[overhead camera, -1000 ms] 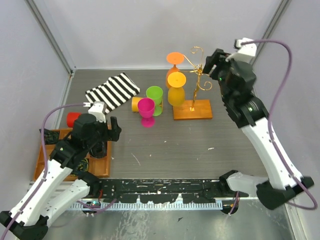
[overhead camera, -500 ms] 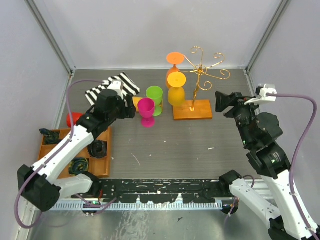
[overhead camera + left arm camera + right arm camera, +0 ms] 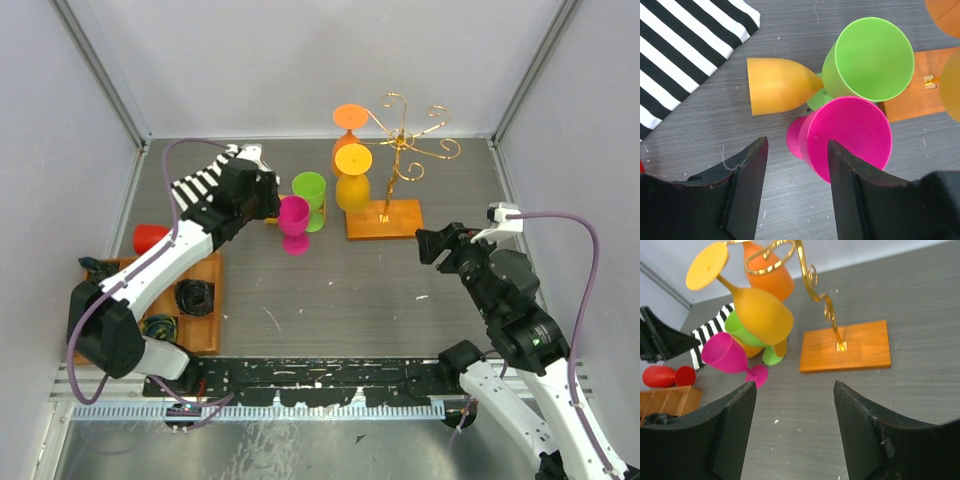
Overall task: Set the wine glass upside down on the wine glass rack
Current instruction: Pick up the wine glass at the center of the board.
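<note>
overhead, the rack point(image 3: 400, 222) stands at upper centre of the frame, with an orange glass point(image 3: 350, 115) and an amber glass point(image 3: 352, 190) hanging mouth down from its left arms. just left of its base, the pink glass point(image 3: 293, 218) stands upright on the table point(image 3: 340, 290), touching or nearly touching a green glass point(image 3: 310, 190) behind it. the left gripper point(image 3: 270, 205) reaches in from the left and sits right beside the pink glass, above a yellow glass point(image 3: 268, 215) lying on its side. a striped cloth point(image 3: 200, 183) shows under that arm, with a red cup point(image 3: 150, 238) and a tray point(image 3: 205, 300) at lower left. the right gripper point(image 3: 432, 245) hangs right of centre, well apart from the rack.

from the left wrist, the fingers point(image 3: 747, 172) stand moderately apart. the pink glass point(image 3: 850, 132) has its foot in the gap, while its bowl runs under the right-hand finger. whether that finger touches it i cannot tell. the green glass point(image 3: 870, 60) stands above it, and the yellow glass point(image 3: 780, 85) lies at centre left.

from the right wrist, the fingers point(image 3: 860, 435) are spread wide with nothing between them. the rack point(image 3: 850, 347) sits at centre and the pink glass point(image 3: 727, 355) at left.
</note>
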`<action>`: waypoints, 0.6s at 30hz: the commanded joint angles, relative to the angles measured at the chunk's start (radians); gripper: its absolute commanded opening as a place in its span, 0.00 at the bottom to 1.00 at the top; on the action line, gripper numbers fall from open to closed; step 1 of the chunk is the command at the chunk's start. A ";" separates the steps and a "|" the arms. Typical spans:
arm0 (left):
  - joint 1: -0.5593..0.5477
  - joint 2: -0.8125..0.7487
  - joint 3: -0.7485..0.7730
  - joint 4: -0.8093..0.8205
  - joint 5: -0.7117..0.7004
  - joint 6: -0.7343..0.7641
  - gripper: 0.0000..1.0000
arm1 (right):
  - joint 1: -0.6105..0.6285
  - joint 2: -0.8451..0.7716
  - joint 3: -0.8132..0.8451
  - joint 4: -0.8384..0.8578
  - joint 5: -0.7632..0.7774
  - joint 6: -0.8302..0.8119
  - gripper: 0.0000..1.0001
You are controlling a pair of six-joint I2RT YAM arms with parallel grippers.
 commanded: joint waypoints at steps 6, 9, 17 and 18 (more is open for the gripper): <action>-0.005 0.075 0.047 0.028 -0.005 0.021 0.47 | 0.002 -0.045 -0.047 -0.042 -0.073 0.102 0.68; -0.007 0.094 0.056 0.028 -0.001 0.029 0.44 | 0.002 -0.026 -0.041 -0.048 -0.084 0.100 0.68; -0.008 0.127 0.070 0.024 0.009 0.042 0.38 | 0.002 -0.025 -0.055 -0.055 -0.083 0.095 0.68; -0.008 0.128 0.071 0.021 0.008 0.043 0.34 | 0.002 -0.027 -0.057 -0.057 -0.083 0.095 0.68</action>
